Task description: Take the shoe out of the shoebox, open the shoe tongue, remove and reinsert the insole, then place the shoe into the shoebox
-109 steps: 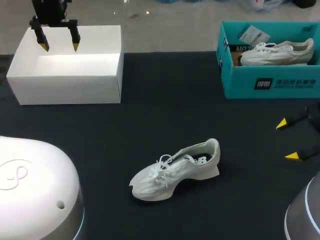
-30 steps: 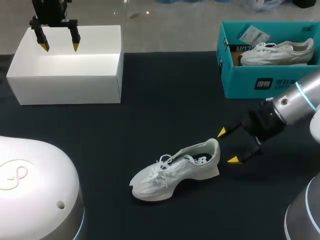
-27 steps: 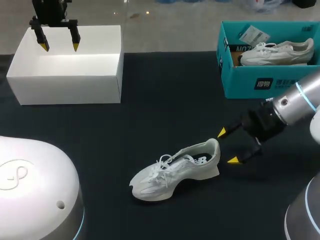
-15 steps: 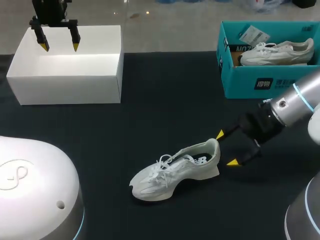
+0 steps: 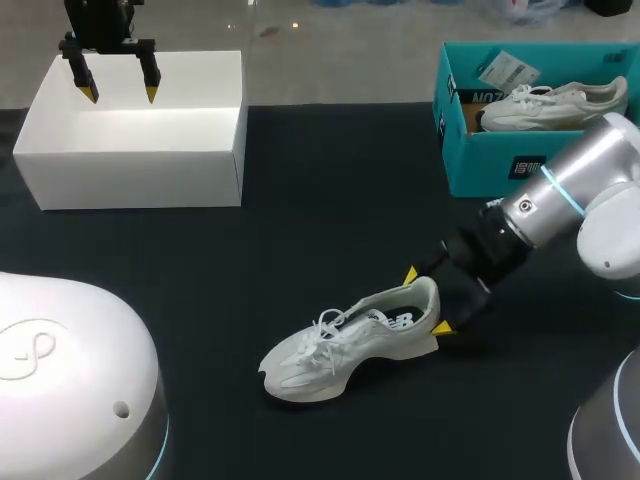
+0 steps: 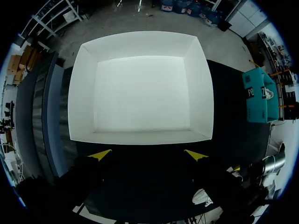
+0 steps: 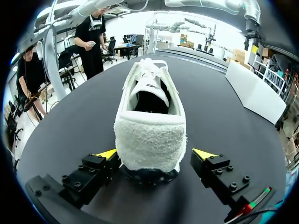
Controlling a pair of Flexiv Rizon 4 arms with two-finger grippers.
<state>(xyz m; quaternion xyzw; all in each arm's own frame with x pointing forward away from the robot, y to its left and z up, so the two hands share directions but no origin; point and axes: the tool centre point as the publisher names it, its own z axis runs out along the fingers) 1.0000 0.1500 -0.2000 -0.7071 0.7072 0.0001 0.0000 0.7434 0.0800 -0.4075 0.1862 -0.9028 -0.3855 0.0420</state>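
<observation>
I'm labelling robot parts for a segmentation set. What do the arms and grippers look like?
The right arm is rounded silver-grey with a light-blue ring, turning black at the wrist. Both the right gripper and left gripper have slim black fingers ending in pointed yellow tips.

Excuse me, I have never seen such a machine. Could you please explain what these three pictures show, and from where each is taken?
This is a robot with two arms, each ending in a two-fingered tool with yellow tips. One camera looks down on the dark table; the two round pictures come from cameras on the wrists. The left tool hangs open above an empty white box. A white shoe stands on the table, and the right tool is open with the heel between its fingers, so nothing is held. A teal box holds a second shoe.
</observation>
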